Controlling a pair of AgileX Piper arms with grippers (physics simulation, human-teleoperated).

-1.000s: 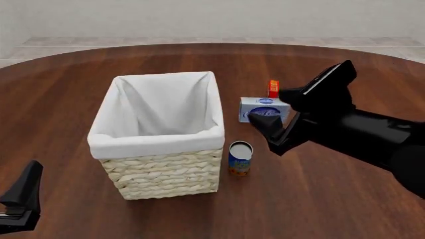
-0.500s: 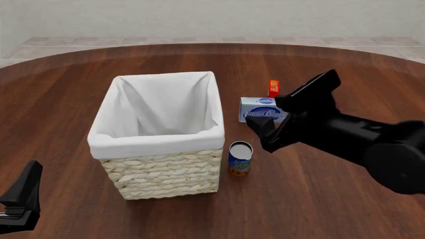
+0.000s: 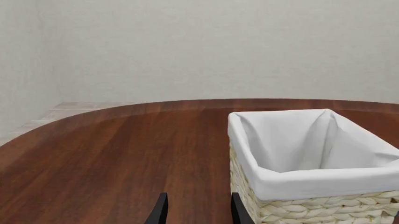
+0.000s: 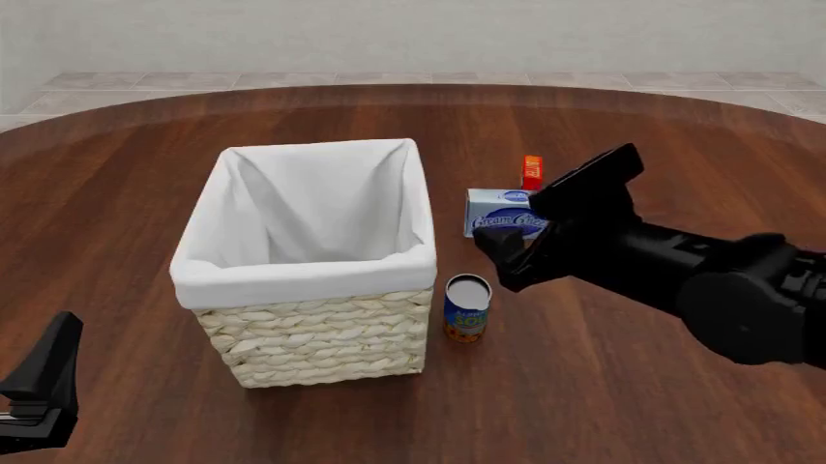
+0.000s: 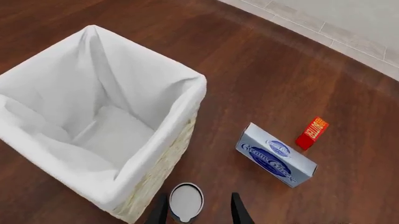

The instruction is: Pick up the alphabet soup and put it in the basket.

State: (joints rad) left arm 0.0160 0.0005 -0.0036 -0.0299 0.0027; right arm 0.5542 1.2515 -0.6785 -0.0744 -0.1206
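Black right gripper (image 4: pixel 501 255): we saw its fingers spread apart, holding and touching nothing, above and just right of the can; in its wrist view the can's top sat between the fingertips (image 5: pixel 160 211).
Black left gripper (image 4: pixel 45 382): parked at the near left table edge, fingers apart, empty.
Small blue-and-orange alphabet soup can (image 4: pixel 466 307): it stood upright on the brown wooden table (image 4: pixel 620 387), long axis vertical, silvery top (image 5: pixel 186 200) facing up, just beside the near right corner of the cream woven wicker basket with white cloth lining (image 4: pixel 316 329).
Change: against half a second earlier, we found the right gripper lower and nearer the can; can and basket had not moved.
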